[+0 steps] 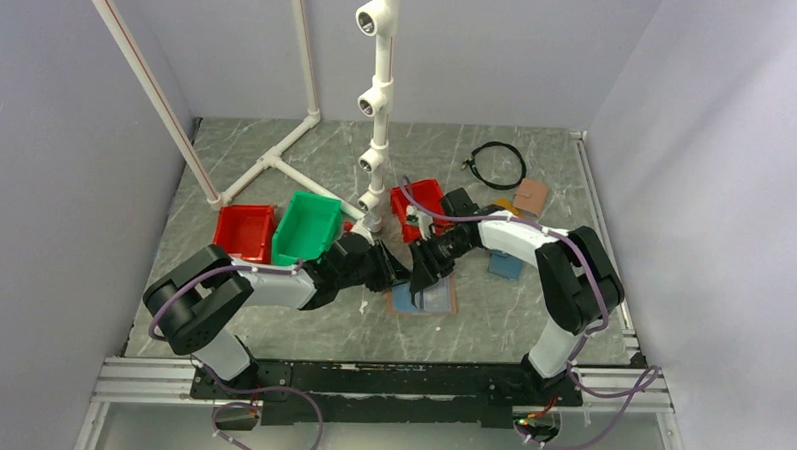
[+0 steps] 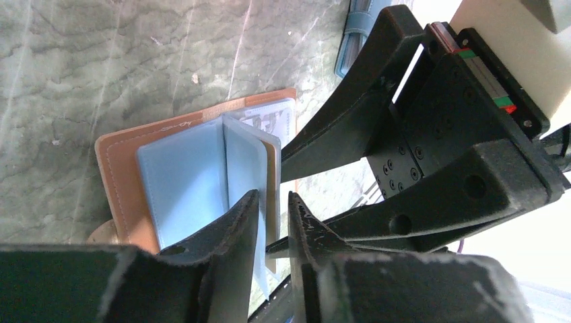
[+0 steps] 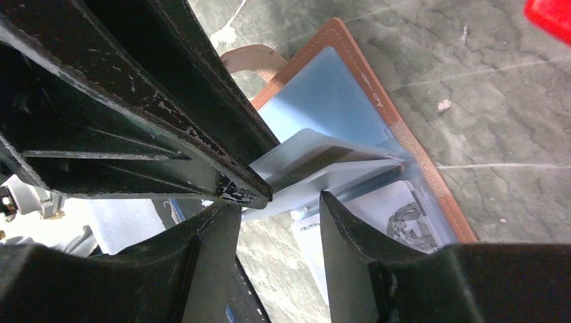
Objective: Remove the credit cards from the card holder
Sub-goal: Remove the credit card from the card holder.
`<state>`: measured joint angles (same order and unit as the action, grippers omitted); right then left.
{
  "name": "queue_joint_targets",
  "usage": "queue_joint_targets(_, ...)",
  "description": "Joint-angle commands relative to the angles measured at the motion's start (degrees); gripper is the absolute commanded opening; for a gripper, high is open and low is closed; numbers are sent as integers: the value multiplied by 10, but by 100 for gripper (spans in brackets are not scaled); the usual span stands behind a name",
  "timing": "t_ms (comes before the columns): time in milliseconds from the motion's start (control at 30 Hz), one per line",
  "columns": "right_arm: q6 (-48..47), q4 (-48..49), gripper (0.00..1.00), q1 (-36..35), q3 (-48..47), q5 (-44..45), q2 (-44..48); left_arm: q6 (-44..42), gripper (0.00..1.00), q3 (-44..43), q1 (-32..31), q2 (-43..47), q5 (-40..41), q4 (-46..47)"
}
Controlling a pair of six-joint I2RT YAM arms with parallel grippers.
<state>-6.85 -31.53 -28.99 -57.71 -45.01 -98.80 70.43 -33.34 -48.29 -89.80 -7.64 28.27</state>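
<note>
The card holder [image 1: 438,302] lies open on the table, tan outside and light blue inside [image 2: 182,182] [image 3: 323,101]. My left gripper [image 1: 398,274] [image 2: 273,205] is slightly open around an upright blue inner sleeve with the gold-tan card [image 2: 273,168] [image 3: 324,161] inside it. My right gripper [image 1: 422,276] [image 3: 279,208] is open, its jaws on either side of that sleeve's free edge. A grey-white printed card [image 2: 269,118] [image 3: 397,215] sits under a clear window. The dark card is hidden.
A red bin [image 1: 244,230], a green bin [image 1: 306,226] and another red bin [image 1: 421,202] stand behind the arms around a white pipe stand [image 1: 378,134]. A black cable loop [image 1: 499,164] and other wallets [image 1: 505,265] [image 1: 531,197] lie at the right.
</note>
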Motion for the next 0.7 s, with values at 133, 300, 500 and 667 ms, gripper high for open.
queue_joint_targets(133, -15, -6, 43, 19, -1, 41, 12, 4, 40, 14, 7, 7, -8, 43)
queue_joint_targets(300, -20, -11, 38, 22, -2, 44, 14, 4, 44, 27, 13, 1, -17, 73)
queue_joint_targets(500, -18, -11, 37, 30, -2, 56, 20, 13, 45, 38, 21, -38, -42, 142)
queue_joint_targets(667, -14, -8, 33, 39, 0, 65, 26, 21, 44, 40, 25, -69, -57, 190)
